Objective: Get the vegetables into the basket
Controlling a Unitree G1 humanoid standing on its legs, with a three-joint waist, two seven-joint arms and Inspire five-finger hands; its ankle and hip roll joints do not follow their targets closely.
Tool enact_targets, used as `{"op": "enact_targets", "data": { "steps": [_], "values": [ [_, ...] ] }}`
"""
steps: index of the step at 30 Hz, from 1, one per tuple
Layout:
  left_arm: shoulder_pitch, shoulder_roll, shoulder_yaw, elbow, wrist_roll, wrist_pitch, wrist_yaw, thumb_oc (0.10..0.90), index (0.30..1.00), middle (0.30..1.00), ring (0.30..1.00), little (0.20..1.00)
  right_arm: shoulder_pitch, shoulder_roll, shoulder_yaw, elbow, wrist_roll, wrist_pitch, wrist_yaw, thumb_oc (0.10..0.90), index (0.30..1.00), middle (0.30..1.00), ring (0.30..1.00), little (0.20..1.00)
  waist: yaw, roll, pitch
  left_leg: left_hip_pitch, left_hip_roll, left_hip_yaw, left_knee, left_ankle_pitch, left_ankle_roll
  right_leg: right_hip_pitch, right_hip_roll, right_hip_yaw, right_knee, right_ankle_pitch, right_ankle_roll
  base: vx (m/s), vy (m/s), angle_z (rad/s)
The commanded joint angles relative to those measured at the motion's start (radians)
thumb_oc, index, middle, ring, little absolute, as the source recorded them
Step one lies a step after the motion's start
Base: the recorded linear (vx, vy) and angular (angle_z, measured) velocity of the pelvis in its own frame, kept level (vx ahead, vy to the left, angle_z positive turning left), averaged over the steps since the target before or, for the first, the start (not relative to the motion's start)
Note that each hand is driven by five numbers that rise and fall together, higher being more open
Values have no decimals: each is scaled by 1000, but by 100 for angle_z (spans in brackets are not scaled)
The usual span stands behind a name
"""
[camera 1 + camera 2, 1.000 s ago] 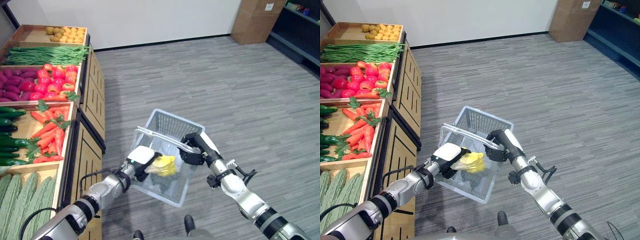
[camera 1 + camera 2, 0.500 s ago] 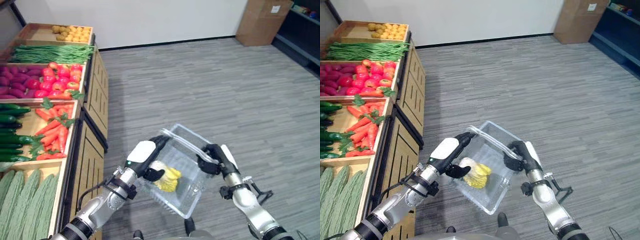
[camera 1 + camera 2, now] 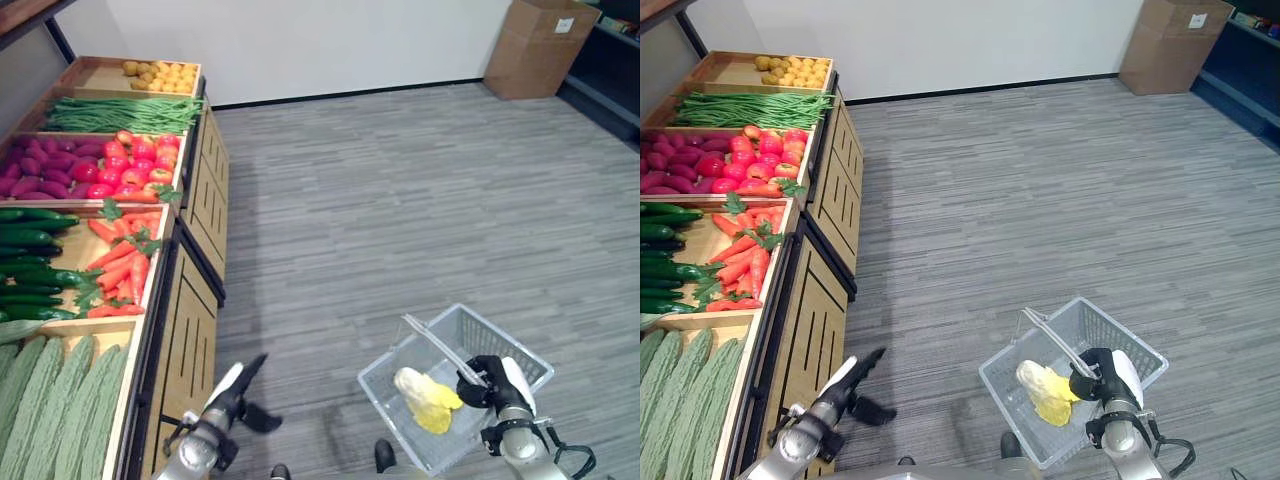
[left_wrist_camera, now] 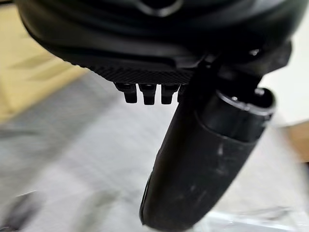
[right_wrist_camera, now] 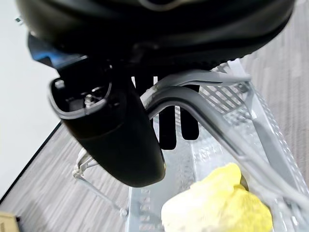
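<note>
A grey plastic basket [image 3: 512,355] hangs low at the right, its rim tilted. My right hand [image 3: 497,383] is shut on its grey handle [image 5: 193,99], which runs between thumb and fingers in the right wrist view. Inside the basket lies a pale yellow leafy vegetable [image 3: 426,399], also seen close up as the yellow vegetable [image 5: 218,207]. My left hand [image 3: 238,393] is low at the left, beside the wooden stand, with straight fingers and nothing in it. Its thumb [image 4: 203,159] stands out straight over grey floor.
A wooden produce stand [image 3: 187,325] runs along the left with bins of bitter gourds [image 3: 50,400], cucumbers [image 3: 30,270], carrots [image 3: 120,265], tomatoes [image 3: 140,165], green beans [image 3: 110,112] and potatoes [image 3: 160,72]. A cardboard box [image 3: 545,40] stands far right by the wall. Grey floor lies between.
My left hand has let go of the yellow vegetable and drawn back out of the basket to the stand. The basket has swung down and right. The camera has shifted too.
</note>
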Motion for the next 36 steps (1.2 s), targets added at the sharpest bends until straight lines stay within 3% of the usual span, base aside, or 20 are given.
{"op": "enact_targets", "data": {
  "steps": [1,3,4,7,9,11,14,16,19,21,23,25,27,29,36],
  "values": [
    [-89,0,-6,67,150,-4,71,900,1000,1000,1000,1000,-110,-27,-69,-90,-28,-104,-69,400,300,300,300,300,12,-44,-43,-21,-1,-31,2,-16,-20,22,-11,-53,12,-47,38,9,-35,4],
    [-97,-26,15,161,167,15,85,900,1000,1000,1000,1000,-107,-33,-65,-84,-37,-103,-64,400,300,300,300,300,11,-44,-41,-20,1,-28,2,-15,-21,20,-9,-52,14,-47,37,12,-20,-1],
    [-111,-77,65,338,192,53,101,900,1000,1000,1000,1000,-93,-43,-60,-91,-52,-99,-50,400,300,300,300,300,5,-44,-38,-17,8,-20,2,-14,-25,14,-2,-42,16,-50,33,31,-46,-5],
    [-115,-108,121,474,224,96,123,900,1000,1000,1000,1000,-81,-54,-54,-110,-67,-95,-35,400,300,300,300,300,3,-41,-34,-12,15,-11,2,-11,-30,12,8,-33,22,-55,26,44,-61,-14],
    [-100,-122,151,500,233,106,136,900,1000,1000,1000,1000,-65,-65,-51,-126,-75,-93,-23,400,300,300,300,300,5,-38,-27,-5,27,-8,2,-7,-36,11,19,-29,31,-67,19,56,-96,-29],
    [-88,-130,218,505,155,111,153,900,1000,1000,1000,1000,-49,-78,-55,-153,-86,-96,-16,400,300,300,300,300,10,-38,-9,-5,44,-15,10,5,-42,7,35,-29,56,-88,6,32,-147,-4],
    [-88,-131,227,494,136,112,163,900,1000,1000,1000,1000,-43,-86,-57,-169,-92,-97,-17,400,300,300,300,300,13,-37,2,-15,53,-25,31,4,-46,1,45,-30,78,-102,-4,9,-147,1],
    [-98,-121,237,481,116,116,190,900,1000,1000,1000,1000,-39,-124,-53,-199,-127,-109,-29,400,300,300,300,300,21,-42,45,-70,85,-63,127,8,-56,-32,80,-48,169,-149,-35,-15,-306,20],
    [-121,-115,241,477,97,117,208,900,1000,1000,1000,1000,-34,-143,-48,-231,-143,-116,-34,400,300,300,300,300,19,-50,61,-109,101,-85,195,27,-67,-35,92,-67,194,-168,-53,12,-181,25],
    [-122,-116,244,476,91,117,212,900,1000,1000,1000,1000,-29,-146,-49,-236,-146,-115,-36,400,300,300,300,300,19,-51,66,-124,97,-99,233,23,-69,-30,95,-69,197,-175,-57,49,-83,20],
    [-130,-122,240,472,75,114,221,900,1000,1000,1000,1000,-32,-157,-50,-236,-153,-113,-41,400,300,300,300,300,26,-51,81,-146,69,-133,255,28,-65,-18,91,-73,200,-180,-60,50,-27,17],
    [-142,-126,222,463,71,108,222,900,1000,1000,1000,1000,-31,-163,-65,-234,-153,-111,-53,400,300,300,300,300,33,-51,86,-208,23,-163,204,20,-41,-10,76,-88,196,-192,-53,91,35,13],
    [-149,-131,211,463,81,109,224,900,1000,1000,1000,1000,-20,-162,-78,-233,-153,-108,-60,400,300,300,300,300,34,-46,78,-257,27,-146,156,65,-37,1,72,-105,190,-204,-52,195,80,42],
    [-152,-130,190,451,100,111,232,900,1000,1000,1000,1000,-32,-147,-66,-211,-156,-105,-84,400,300,300,300,300,64,-47,83,-322,11,-156,83,128,-42,55,82,-83,188,-241,-50,319,130,22],
    [-141,-116,189,463,131,114,238,900,1000,1000,1000,1000,-16,-118,-62,-226,-175,-90,-69,400,300,300,300,300,66,-69,35,-273,-27,-106,81,83,2,105,18,-48,167,-254,-11,223,182,-33]
  ]
}}
